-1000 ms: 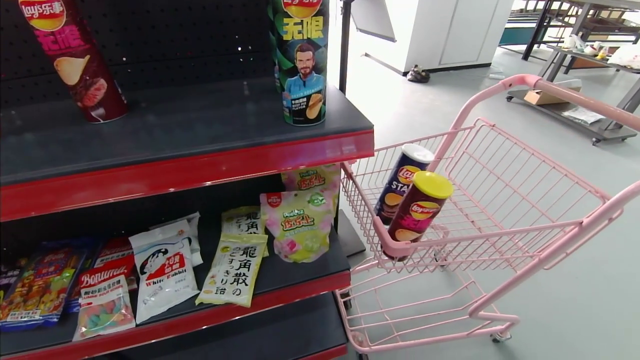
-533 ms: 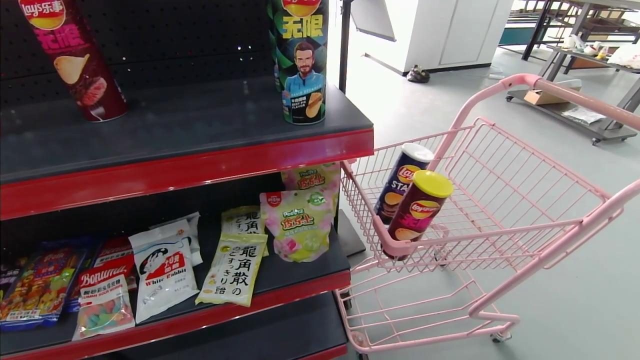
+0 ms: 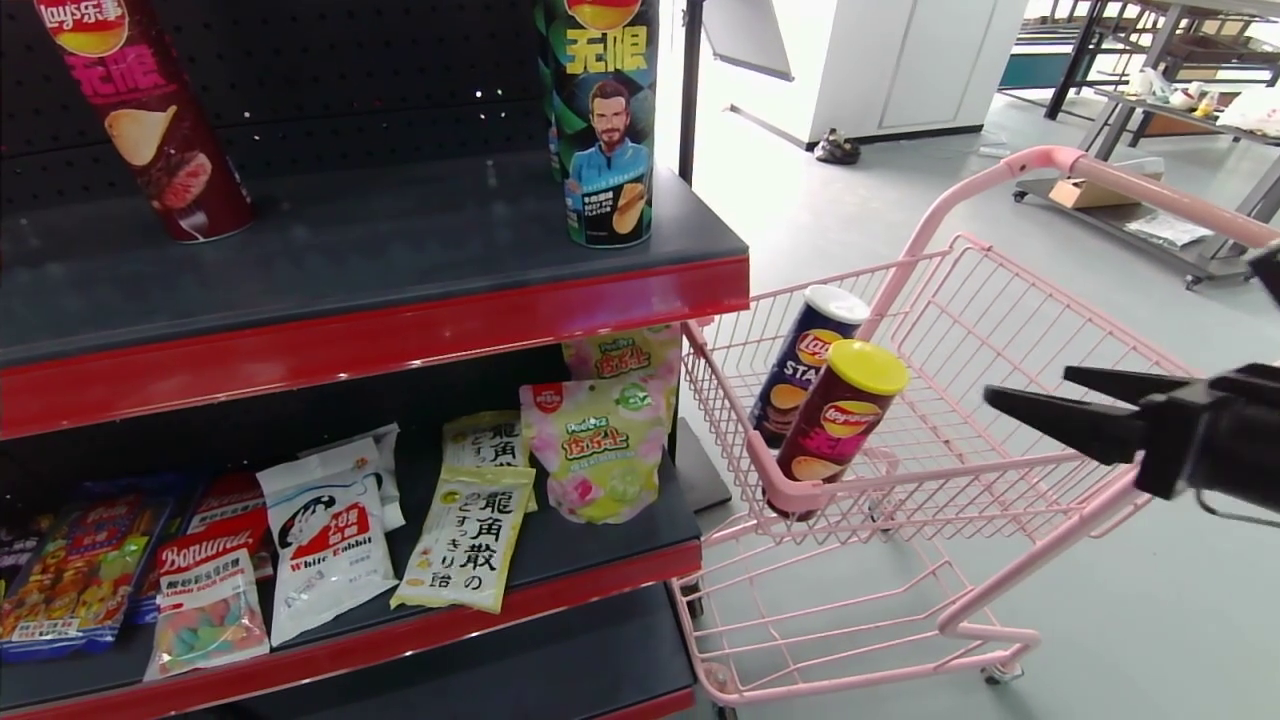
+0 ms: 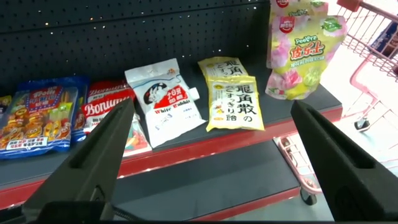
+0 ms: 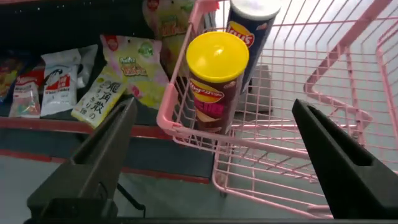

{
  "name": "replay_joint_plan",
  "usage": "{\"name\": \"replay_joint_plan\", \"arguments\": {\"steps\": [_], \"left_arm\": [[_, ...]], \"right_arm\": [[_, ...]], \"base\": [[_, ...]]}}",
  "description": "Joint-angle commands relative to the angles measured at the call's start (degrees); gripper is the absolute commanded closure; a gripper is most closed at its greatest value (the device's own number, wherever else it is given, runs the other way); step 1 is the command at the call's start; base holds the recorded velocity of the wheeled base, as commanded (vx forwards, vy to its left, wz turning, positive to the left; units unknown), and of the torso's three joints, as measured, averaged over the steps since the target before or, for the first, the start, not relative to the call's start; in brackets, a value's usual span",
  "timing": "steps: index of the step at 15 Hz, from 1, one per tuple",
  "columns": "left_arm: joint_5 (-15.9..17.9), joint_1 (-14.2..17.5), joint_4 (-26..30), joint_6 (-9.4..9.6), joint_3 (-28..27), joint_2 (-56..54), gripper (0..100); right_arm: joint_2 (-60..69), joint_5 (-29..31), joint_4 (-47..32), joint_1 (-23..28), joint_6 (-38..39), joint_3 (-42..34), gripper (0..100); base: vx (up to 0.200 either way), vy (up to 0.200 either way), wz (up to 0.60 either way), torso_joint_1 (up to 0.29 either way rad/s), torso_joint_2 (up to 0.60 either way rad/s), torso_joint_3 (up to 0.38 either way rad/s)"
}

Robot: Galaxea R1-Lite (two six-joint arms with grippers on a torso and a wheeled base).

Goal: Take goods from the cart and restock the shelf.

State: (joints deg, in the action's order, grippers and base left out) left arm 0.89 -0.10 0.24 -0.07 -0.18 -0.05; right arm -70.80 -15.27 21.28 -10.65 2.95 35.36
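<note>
Yellow-lidded can [image 3: 840,420] leans in the corner of the cart [image 3: 726,408] next to the shelf [image 3: 400,240], touching a white-lidded can [image 3: 808,365] behind it. The right pincer [image 3: 1027,384] hovers over the basket, well apart from both cans, with its fingers spread wide. The left pincer [image 4: 211,104] is spread too and faces snack bags [image 4: 165,99]. For a good grasp, I judge the right pincer should straddle the yellow-lidded can below its lid, match its tilt, close firmly, then lift clear of the rim.

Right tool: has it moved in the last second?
Yes. The right tool has come in from the right edge toward the cart, jaws open.
</note>
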Motion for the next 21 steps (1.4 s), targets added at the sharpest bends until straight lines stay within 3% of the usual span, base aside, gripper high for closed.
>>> {"name": "replay_joint_plan", "arguments": {"steps": [1, 10, 15, 21], "left_arm": [[-0.01, 0.01, 0.02, -0.01, 0.01, 0.05, 0], [-0.01, 0.01, 0.02, -0.01, 0.01, 0.05, 0], [-0.01, 0.01, 0.02, -0.01, 0.01, 0.05, 0], [-0.01, 0.01, 0.02, -0.01, 0.01, 0.05, 0]], "right_arm": [[-14.63, -1.95, 4.29, -1.56, -0.23, 0.93, 0], [-21.66, -3.01, 9.13, -6.04, 0.13, 1.81, 0], [-30.36, -0.98, 17.83, -5.87, -0.14, 3.13, 0], [-33.87, 1.65, 19.32, -4.81, -0.05, 4.36, 0]], "base": [[0.000, 0.000, 0.00, 0.000, 0.00, 0.000], [0.000, 0.000, 0.00, 0.000, 0.00, 0.000], [0.000, 0.000, 0.00, 0.000, 0.00, 0.000], [0.000, 0.000, 0.00, 0.000, 0.00, 0.000]]}}
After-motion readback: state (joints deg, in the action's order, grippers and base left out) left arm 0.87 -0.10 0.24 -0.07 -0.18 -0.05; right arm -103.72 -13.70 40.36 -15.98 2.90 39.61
